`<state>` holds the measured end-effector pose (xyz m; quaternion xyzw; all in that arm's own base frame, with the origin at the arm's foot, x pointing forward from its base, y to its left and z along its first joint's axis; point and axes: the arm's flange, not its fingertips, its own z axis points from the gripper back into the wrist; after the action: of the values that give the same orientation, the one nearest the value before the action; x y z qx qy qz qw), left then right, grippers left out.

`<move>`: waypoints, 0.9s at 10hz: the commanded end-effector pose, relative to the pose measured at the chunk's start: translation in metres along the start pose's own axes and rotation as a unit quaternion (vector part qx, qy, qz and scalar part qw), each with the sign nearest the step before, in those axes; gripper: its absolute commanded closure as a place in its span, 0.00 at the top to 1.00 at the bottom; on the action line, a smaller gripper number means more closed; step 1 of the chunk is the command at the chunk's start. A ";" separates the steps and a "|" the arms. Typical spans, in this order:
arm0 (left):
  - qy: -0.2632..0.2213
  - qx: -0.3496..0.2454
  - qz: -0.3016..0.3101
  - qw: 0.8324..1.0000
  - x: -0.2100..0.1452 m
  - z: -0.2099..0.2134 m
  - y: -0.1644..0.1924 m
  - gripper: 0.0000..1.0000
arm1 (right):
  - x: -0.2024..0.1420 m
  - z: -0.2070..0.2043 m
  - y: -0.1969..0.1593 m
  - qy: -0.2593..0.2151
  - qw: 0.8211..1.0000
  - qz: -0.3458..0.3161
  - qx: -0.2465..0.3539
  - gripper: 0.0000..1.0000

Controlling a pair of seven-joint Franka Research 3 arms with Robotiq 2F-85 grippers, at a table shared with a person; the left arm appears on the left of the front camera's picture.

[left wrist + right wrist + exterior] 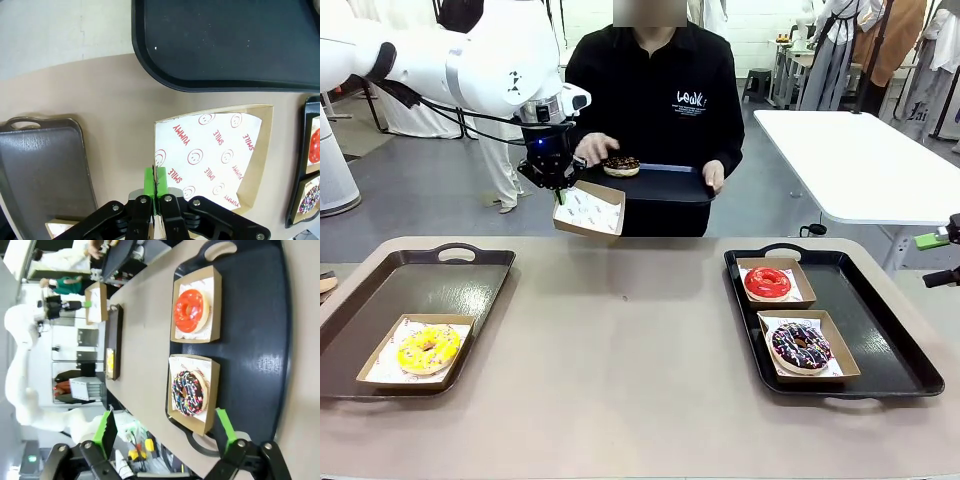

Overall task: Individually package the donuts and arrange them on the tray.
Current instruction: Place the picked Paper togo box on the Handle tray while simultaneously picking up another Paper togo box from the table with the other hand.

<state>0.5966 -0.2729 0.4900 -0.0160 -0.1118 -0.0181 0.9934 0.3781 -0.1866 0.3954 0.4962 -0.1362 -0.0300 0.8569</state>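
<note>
Three donuts already sit boxed on trays: a yellow donut (429,348) on the left tray (480,275), a red donut (767,283) and a sprinkled chocolate donut (801,345) on the right tray (895,340). One chocolate donut (621,165) is left unboxed, on the tray the person (655,110) holds, just beyond the left gripper (155,182). Its fingers are pinched together on the edge of an empty paper-lined box (220,155), which extends ahead of them. The right gripper (165,432) has its fingers spread wide, holding nothing, with the sprinkled donut beyond its fingertips.
</note>
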 end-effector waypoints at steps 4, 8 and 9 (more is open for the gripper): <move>0.000 0.000 0.000 1.000 0.000 0.000 0.000 0.00 | -0.014 0.011 -0.027 -0.035 0.996 0.029 0.080 1.00; 0.000 0.000 0.000 1.000 0.000 0.000 0.000 0.00 | -0.016 0.012 -0.020 -0.029 0.998 0.016 0.058 1.00; 0.000 0.000 0.000 1.000 0.000 0.000 0.000 0.00 | -0.016 0.012 -0.020 -0.029 0.998 0.016 0.058 1.00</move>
<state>0.5984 -0.2740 0.4870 -0.0150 -0.1089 -0.0169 0.9938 0.3608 -0.2049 0.3775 0.5460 -0.1716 -0.0126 0.8199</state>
